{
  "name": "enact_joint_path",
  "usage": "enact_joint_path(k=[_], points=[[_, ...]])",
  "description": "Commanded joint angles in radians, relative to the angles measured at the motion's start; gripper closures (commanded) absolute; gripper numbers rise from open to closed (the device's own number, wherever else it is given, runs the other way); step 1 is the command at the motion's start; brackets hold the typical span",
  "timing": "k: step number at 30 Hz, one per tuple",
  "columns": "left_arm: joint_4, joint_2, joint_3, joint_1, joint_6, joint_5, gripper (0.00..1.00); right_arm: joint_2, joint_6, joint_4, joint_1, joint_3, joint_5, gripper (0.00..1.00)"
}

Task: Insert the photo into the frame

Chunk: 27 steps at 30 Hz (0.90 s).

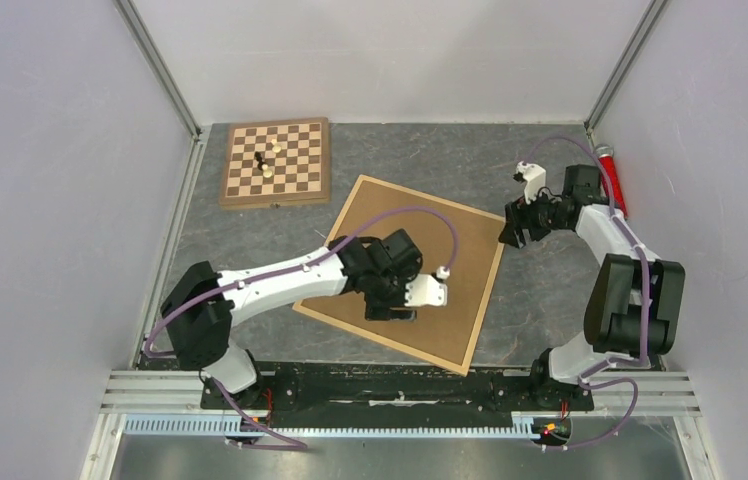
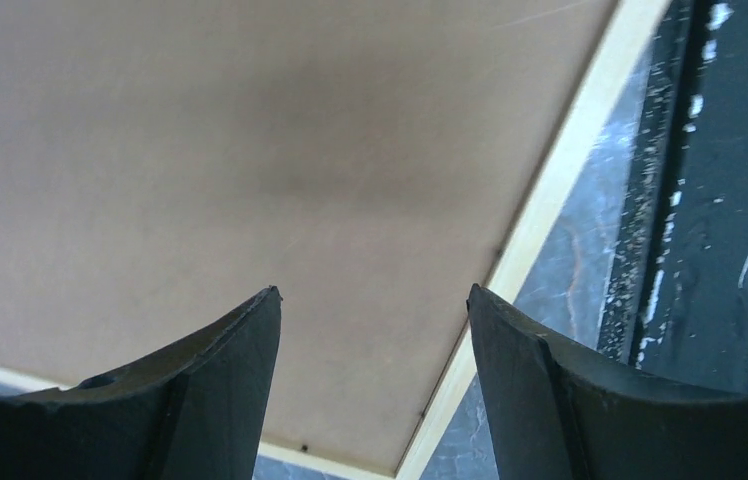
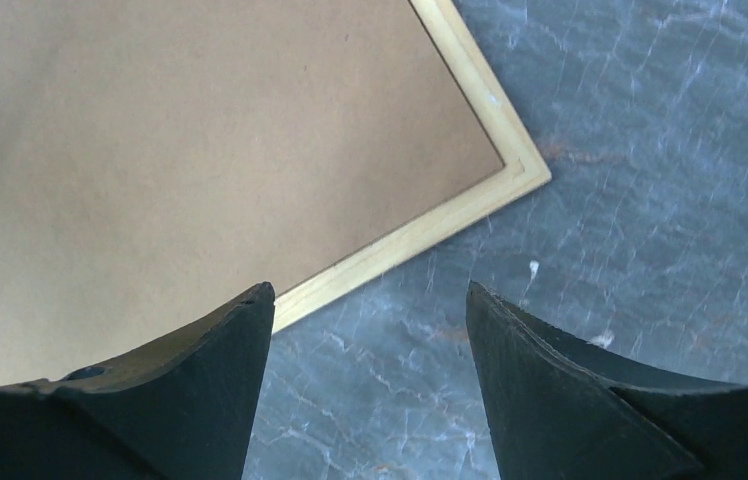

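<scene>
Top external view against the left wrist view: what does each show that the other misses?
Only top external: the chessboard, the red-handled object by the right wall, and the right hand. Only left wrist: the left hand up close, open with nothing between its fingers. Both: the frame, its brown backing board and the grey table.

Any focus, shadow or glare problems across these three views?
Top external: sharp, evenly lit, only a soft shadow under the left arm on the backing board. Left wrist: dim shadow blotch mid-board, fingers near-black and soft, the frame rim slightly blurred. Right wrist: frame corner and table veining crisp, no glare; fingers dark, little detail.
</scene>
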Motion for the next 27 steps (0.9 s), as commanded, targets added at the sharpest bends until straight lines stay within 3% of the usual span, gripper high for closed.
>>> enact_joint_path(k=[1, 10, 18, 27], points=[[0.011, 0.044, 0.022, -0.100, 0.081, -0.004, 0.25, -0.073, 0.017, 0.031, -0.040, -0.061, -0.001, 0.27], [0.082, 0.143, 0.027, -0.260, 0.104, 0.018, 0.25, -0.105, -0.015, 0.030, -0.126, -0.144, -0.031, 0.27], [0.129, 0.208, 0.029, -0.331, 0.093, -0.011, 0.29, -0.091, -0.054, 0.015, -0.187, -0.166, -0.080, 0.27], [0.156, 0.253, 0.029, -0.359, 0.068, -0.034, 0.43, -0.079, -0.080, 0.002, -0.224, -0.179, -0.122, 0.27]])
